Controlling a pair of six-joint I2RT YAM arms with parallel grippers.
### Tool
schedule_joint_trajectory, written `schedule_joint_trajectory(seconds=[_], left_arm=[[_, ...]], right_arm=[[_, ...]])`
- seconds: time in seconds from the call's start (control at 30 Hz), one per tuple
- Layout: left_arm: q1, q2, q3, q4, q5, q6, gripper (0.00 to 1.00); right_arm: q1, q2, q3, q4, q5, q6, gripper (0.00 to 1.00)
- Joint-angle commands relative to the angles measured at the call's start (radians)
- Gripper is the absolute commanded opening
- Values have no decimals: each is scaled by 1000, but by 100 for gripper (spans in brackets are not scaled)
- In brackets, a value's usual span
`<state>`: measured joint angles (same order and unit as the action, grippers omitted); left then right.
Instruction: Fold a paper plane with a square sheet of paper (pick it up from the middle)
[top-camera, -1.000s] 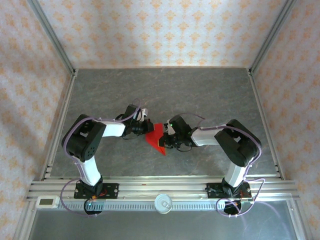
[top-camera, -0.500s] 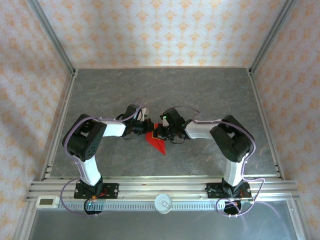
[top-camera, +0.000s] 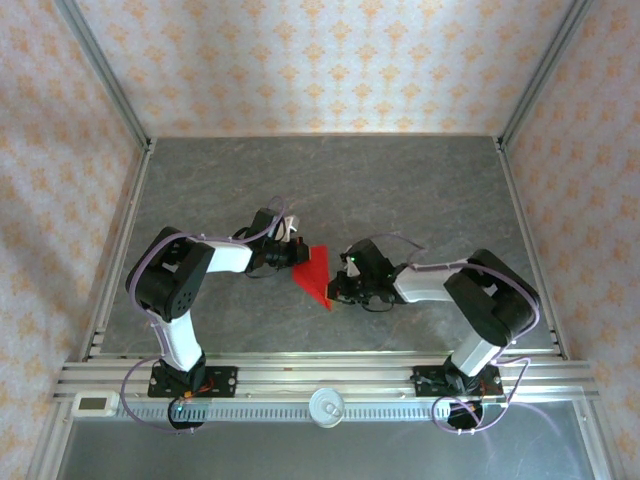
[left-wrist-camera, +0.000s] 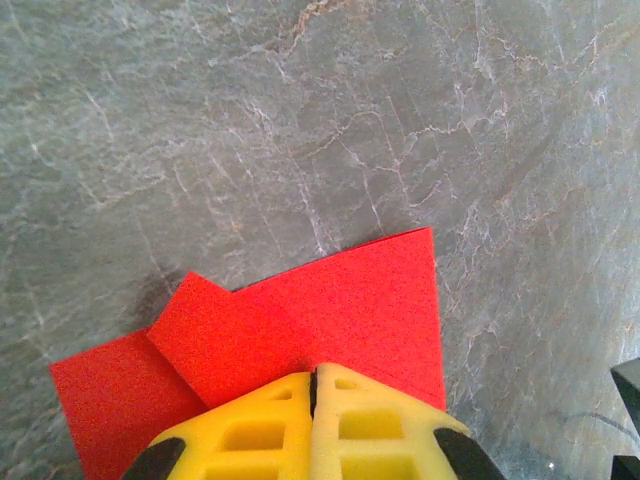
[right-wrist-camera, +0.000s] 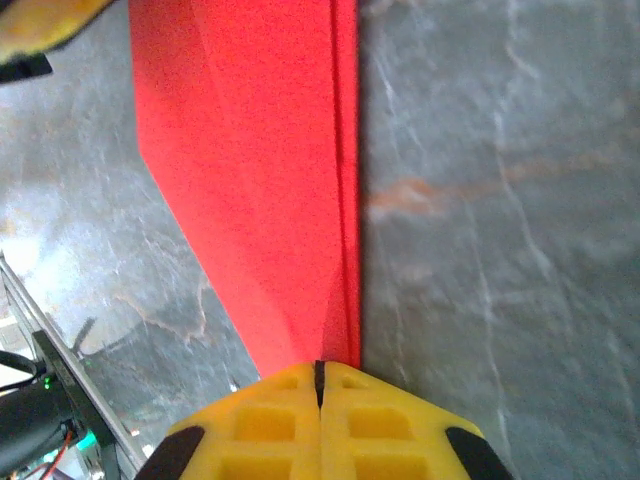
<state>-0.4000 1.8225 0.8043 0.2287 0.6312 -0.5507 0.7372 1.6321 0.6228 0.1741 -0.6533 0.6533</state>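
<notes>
Left wrist view: the left gripper (left-wrist-camera: 313, 405) has its yellow pads pressed together at the near edge of a bright red folded sheet of paper (left-wrist-camera: 345, 295). Whether the paper is pinched between them or lies under them I cannot tell. This view alone shows a small flap turned over on the left part of the sheet, with a shadow behind it.

Right wrist view: the right gripper (right-wrist-camera: 320, 390) also has its pads together, at the sheet's narrow pointed end. A long crease and a layered straight edge run away from it.

Top external view: the sheet lies flat on the grey marbled surface (top-camera: 400, 190), mid-table, between the two grippers. Bare surface spreads wide on every side, well clear of the aluminium side rails (top-camera: 118, 255) and the patterned walls (top-camera: 320, 60).
</notes>
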Motion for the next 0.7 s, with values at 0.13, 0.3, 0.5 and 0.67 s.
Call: schedule_joint_trajectory(seconds=[0.13, 0.3, 0.5, 0.67], left_arm=[[1, 69, -17, -110, -109, 38, 5], [1, 75, -14, -109, -105, 38, 5], [2, 83, -10, -110, -104, 39, 5], [1, 84, -8, -118, -108, 46, 5]], right_arm=[[10, -118, 52, -101, 52, 29, 0], [22, -2, 169, -51, 14, 51, 0], [36, 178, 256, -67, 14, 25, 1], [40, 146, 119, -55, 3, 14, 0]])
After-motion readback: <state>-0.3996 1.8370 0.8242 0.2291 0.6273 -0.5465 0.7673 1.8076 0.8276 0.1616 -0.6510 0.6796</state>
